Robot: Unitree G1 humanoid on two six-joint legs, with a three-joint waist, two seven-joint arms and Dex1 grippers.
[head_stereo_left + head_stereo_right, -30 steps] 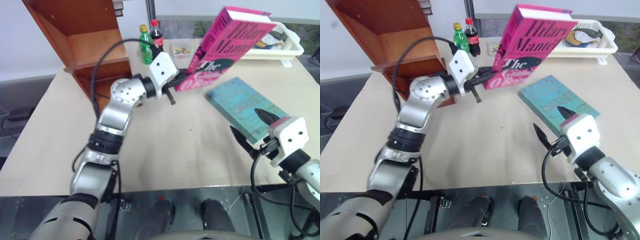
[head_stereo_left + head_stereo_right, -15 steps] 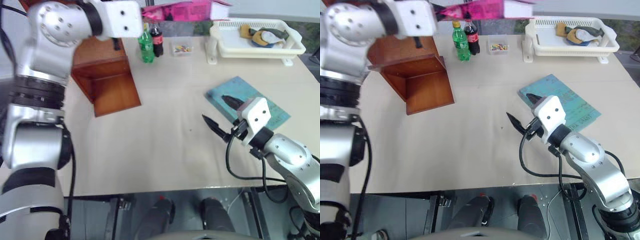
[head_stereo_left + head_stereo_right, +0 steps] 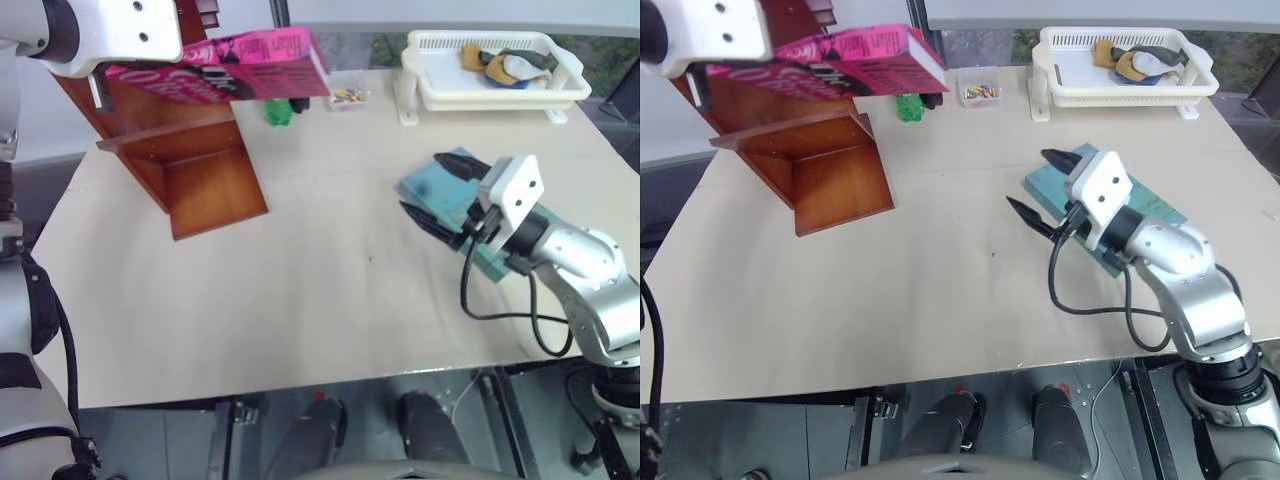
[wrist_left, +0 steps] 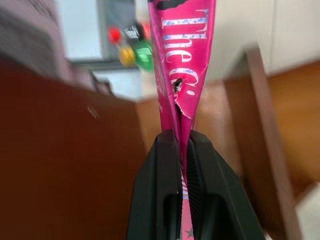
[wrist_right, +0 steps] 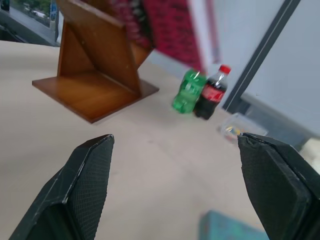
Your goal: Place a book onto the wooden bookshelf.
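The left end effector (image 4: pixel 181 150) is clenched on one pink book (image 3: pixel 225 68), held high against the wooden bookshelf (image 3: pixel 190 165). The right end effector (image 3: pixel 1045 185) gapes empty over one teal book (image 3: pixel 1140 205); two bottles (image 5: pixel 197 95) stand on the counter (image 3: pixel 320 270).

The left gripper (image 4: pixel 181 150) is raised high, its fingers closed tight. The right gripper (image 3: pixel 1040 185) is held low, its fingers (image 5: pixel 87 185) spread wide apart.
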